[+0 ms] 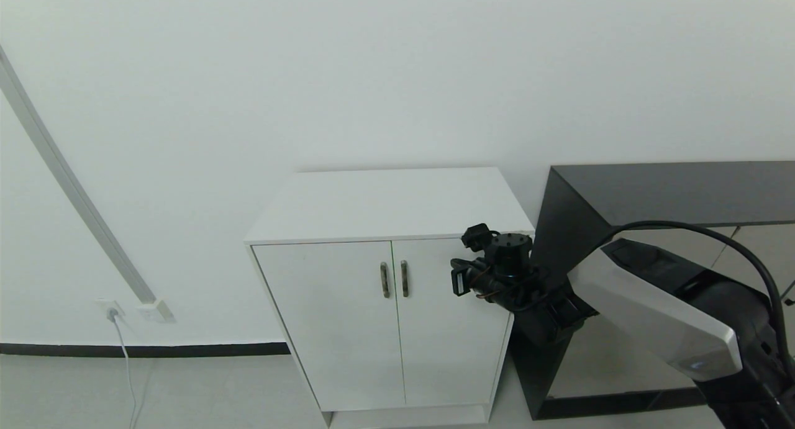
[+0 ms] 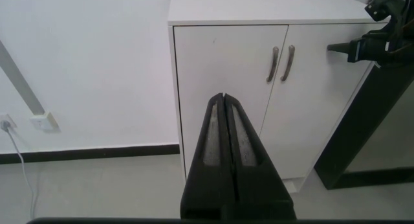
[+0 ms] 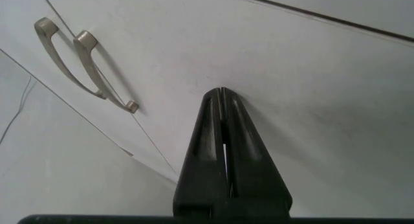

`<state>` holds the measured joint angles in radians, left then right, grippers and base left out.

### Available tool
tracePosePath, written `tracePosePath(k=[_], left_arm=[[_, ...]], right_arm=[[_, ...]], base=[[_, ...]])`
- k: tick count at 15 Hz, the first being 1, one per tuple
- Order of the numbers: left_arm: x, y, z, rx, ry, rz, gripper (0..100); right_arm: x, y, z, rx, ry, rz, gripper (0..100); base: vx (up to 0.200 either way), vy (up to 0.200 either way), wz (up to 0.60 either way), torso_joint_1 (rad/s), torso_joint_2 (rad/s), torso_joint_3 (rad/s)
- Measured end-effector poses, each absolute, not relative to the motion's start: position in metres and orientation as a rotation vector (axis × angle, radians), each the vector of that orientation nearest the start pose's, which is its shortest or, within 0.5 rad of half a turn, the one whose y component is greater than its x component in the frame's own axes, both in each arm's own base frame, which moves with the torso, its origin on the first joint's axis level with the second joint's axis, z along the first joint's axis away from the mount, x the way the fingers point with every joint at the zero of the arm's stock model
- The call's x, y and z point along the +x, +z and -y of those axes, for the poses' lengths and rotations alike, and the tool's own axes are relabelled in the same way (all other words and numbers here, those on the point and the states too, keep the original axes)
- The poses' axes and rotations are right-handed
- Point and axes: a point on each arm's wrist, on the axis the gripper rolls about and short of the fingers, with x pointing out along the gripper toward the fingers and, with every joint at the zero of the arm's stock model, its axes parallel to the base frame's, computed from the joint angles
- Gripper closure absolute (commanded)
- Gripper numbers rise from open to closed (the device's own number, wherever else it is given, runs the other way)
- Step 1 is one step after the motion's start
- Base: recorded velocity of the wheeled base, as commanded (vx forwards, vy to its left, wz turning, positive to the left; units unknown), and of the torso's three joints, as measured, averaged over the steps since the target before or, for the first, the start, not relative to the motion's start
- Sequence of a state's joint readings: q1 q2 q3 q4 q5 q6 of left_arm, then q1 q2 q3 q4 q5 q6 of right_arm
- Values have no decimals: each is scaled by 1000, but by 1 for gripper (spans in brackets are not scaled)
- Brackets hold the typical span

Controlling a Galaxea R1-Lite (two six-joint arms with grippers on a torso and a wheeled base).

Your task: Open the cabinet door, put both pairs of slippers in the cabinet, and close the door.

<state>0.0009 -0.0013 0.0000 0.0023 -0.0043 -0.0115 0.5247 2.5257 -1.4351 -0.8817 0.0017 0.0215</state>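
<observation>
The white cabinet (image 1: pixel 397 205) stands against the wall with both doors closed. Two metal handles (image 1: pixel 394 279) sit side by side at the middle seam. My right gripper (image 1: pixel 456 284) is shut with nothing in it. It is held in front of the right door (image 1: pixel 447 348), to the right of the handles and at their height. In the right wrist view its tips (image 3: pixel 222 92) are close to the door panel, with the handles (image 3: pixel 84 62) off to one side. My left gripper (image 2: pixel 223 98) is shut and empty, well back from the cabinet (image 2: pixel 226 75) and facing the left door.
A black table (image 1: pixel 671 190) with mirrored fronts stands right of the cabinet, with a narrow gap between them. On the wall at the left are a socket (image 1: pixel 110 309) with a hanging cable and a slanted white conduit (image 1: pixel 68 180). Bare grey floor lies in front.
</observation>
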Motion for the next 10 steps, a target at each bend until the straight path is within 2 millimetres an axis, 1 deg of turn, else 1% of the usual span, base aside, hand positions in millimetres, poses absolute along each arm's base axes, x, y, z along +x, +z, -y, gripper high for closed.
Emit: tracePosePath(k=[3, 5, 8, 10], left_arm=[[-23, 75, 0, -11, -1, -1, 100], [-23, 75, 0, -15, 12, -1, 100], [-23, 75, 0, -14, 13, 0, 100], [-23, 75, 0, -16, 14, 0, 100]], right_arm=[[424, 31, -245, -35, 521, -215, 100], [413, 31, -240, -38, 523, -226, 100], [385, 33, -229, -41, 532, -232, 100], [361, 42, -216, -46, 518, -242, 100]], base=[[0, 0, 0, 0, 0, 0], [0, 0, 0, 0, 0, 0], [0, 0, 0, 0, 0, 0], [0, 0, 0, 0, 0, 0]])
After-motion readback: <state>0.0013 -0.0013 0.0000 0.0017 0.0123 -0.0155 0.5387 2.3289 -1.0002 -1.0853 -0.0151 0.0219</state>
